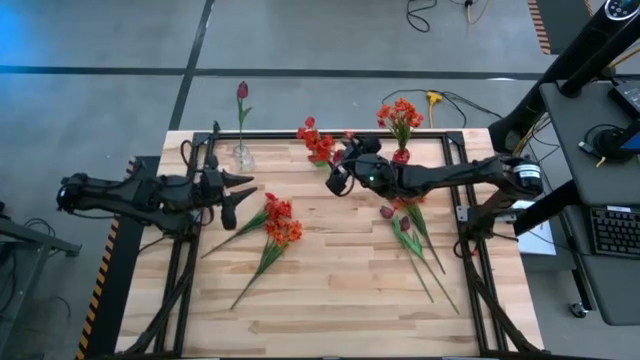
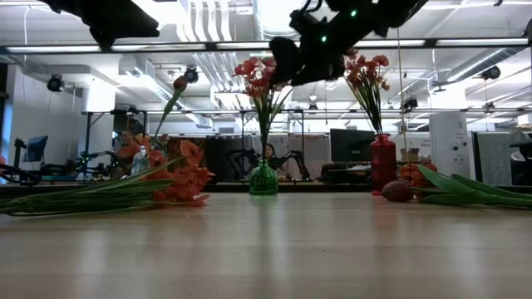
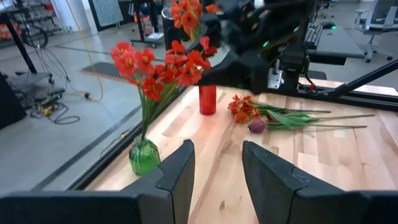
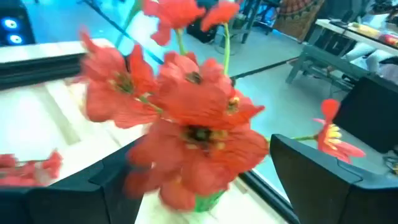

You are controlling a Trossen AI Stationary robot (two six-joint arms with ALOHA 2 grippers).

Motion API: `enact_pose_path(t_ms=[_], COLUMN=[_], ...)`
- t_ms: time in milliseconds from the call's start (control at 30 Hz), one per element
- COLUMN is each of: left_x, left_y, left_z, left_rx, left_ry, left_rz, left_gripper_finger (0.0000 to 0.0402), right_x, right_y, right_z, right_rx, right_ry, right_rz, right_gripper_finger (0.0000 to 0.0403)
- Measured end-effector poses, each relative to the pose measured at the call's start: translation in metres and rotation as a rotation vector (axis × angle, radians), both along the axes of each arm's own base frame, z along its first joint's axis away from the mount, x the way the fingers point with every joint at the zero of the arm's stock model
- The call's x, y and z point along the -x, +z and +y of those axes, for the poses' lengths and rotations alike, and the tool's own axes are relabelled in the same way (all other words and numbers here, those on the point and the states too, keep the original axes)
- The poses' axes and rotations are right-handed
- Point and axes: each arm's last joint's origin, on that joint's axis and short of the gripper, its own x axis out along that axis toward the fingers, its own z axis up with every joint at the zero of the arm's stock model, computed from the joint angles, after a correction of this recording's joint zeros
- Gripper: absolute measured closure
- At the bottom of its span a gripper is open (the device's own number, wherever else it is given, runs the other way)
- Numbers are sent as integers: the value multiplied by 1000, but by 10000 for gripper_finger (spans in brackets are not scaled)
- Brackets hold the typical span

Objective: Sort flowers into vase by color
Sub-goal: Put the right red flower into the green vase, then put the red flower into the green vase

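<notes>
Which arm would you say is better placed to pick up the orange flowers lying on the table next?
Left, probably. The left gripper hangs open right beside the orange flowers, while the right gripper sits farther back by the green vase of red blooms.

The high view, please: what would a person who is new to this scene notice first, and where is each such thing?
Probably the right gripper, reaching to the table's far middle right beside the bright red flowers in the green vase. Next come the orange flowers in the red vase at the far right and one maroon tulip in a clear vase at the far left. Loose flowers lie mid-table, near the open left gripper.
</notes>
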Motion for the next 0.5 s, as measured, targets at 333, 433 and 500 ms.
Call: enact_pose_path(t_ms=[333, 433, 500], left_x=[-17, -22, -26], left_y=[-18, -27, -33], left_z=[-7, -12, -17], left_rx=[172, 232, 264], left_ry=[-15, -7, -13], left_rz=[98, 156, 191], left_gripper_finger=[283, 283, 283], right_x=[37, 51, 60], right_y=[22, 28, 31], right_z=[41, 52, 59], right_rx=[-101, -132, -148], right_ry=[69, 87, 101], right_rz=[102, 135, 152], right_gripper_finger=[83, 85, 85])
